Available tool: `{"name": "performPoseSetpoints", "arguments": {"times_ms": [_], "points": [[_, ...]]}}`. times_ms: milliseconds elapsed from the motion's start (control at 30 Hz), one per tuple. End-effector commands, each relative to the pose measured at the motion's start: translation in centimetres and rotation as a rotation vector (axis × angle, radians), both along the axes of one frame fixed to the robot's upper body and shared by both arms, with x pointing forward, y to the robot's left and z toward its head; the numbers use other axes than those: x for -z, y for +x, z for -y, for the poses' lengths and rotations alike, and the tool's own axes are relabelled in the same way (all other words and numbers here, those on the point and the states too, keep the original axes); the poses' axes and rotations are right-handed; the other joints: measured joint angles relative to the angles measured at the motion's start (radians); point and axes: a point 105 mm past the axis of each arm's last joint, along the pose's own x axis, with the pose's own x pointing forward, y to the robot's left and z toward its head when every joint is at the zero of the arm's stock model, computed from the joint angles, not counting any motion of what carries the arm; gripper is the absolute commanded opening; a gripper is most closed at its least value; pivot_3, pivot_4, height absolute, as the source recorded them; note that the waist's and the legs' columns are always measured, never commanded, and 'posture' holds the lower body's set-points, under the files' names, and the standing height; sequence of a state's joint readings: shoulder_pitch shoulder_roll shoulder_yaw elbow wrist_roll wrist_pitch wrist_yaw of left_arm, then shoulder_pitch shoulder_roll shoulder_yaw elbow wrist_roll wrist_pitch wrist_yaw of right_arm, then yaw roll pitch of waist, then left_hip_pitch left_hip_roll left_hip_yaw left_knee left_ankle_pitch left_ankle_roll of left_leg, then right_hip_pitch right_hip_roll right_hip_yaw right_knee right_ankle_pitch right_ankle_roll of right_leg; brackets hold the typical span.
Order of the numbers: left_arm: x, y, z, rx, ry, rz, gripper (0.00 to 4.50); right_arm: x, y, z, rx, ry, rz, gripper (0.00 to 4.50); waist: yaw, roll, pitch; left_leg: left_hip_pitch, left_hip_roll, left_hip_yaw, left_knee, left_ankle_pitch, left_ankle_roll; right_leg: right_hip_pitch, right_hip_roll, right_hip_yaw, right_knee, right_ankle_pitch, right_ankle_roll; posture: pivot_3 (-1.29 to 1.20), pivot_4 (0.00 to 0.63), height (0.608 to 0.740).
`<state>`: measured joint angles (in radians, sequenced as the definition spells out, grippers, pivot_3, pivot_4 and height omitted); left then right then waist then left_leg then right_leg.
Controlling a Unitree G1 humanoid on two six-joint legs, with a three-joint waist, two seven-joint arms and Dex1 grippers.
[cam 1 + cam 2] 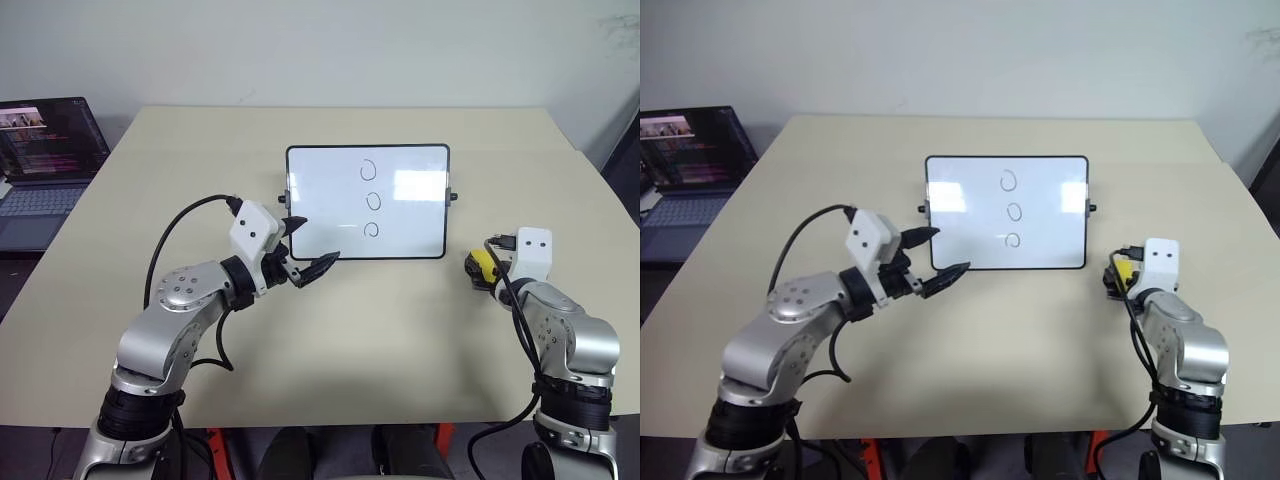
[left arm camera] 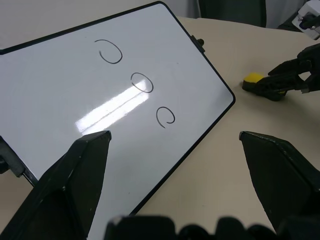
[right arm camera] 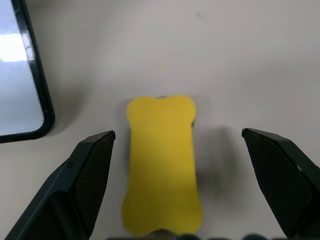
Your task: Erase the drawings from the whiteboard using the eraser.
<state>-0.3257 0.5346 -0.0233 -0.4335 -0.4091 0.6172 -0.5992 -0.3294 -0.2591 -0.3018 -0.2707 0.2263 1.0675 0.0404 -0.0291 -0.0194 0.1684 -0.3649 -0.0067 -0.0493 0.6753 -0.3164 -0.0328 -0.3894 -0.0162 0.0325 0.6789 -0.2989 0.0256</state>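
Right of centre in the head views, the eraser (image 3: 161, 165) lies flat on the table (image 1: 400, 340), just off the whiteboard (image 1: 330, 215) lower right corner. It is straddled by the right gripper (image 3: 177, 165), jaws wide, nothing held. Three drawings (image 1: 371, 199) remain on the board. The left gripper (image 1: 312, 247) is held level, open and empty, over the board's lower left corner. A laptop (image 1: 45, 165) sits at upper left.
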Motion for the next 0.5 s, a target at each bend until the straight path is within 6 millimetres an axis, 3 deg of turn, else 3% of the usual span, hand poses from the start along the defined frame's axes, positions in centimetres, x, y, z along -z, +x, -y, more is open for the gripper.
{"name": "performPoseSetpoints", "arguments": {"times_ms": [33, 133, 200, 500], "points": [[-1.51, -0.06, -0.26, -0.008, 0.003, 0.069, 4.5, -1.98, 0.16, 0.09, 0.011, -0.004, 0.072, 4.47, 0.0, 0.0, 0.0, 0.0, 0.0, 0.0, 0.0, 0.0, 0.0, 0.0, 0.0, 0.0, 0.0, 0.0, 0.0, 0.0, 0.15, 0.74], [-1.49, -0.09, -0.21, -0.007, 0.004, 0.069, 4.5, -1.99, 0.21, 0.23, 0.016, -0.006, 0.074, 4.47, 0.0, 0.0, 0.0, 0.0, 0.0, 0.0, 0.0, 0.0, 0.0, 0.0, 0.0, 0.0, 0.0, 0.0, 0.0, 0.0, 0.15, 0.74], [-1.53, -0.09, -0.15, -0.006, 0.004, 0.071, 4.5, -1.99, 0.24, 0.26, 0.017, -0.006, 0.074, 4.09, 0.0, 0.0, 0.0, 0.0, 0.0, 0.0, 0.0, 0.0, 0.0, 0.0, 0.0, 0.0, 0.0, 0.0, 0.0, 0.0, 0.15, 0.74], [-1.63, 0.04, -0.31, -0.011, 0.007, 0.075, 4.5, -1.84, 0.28, 0.38, 0.032, 0.005, 0.073, 1.19, 0.0, 0.0, 0.0, 0.0, 0.0, 0.0, 0.0, 0.0, 0.0, 0.0, 0.0, 0.0, 0.0, 0.0, 0.0, 0.0, 0.15, 0.74]]}}
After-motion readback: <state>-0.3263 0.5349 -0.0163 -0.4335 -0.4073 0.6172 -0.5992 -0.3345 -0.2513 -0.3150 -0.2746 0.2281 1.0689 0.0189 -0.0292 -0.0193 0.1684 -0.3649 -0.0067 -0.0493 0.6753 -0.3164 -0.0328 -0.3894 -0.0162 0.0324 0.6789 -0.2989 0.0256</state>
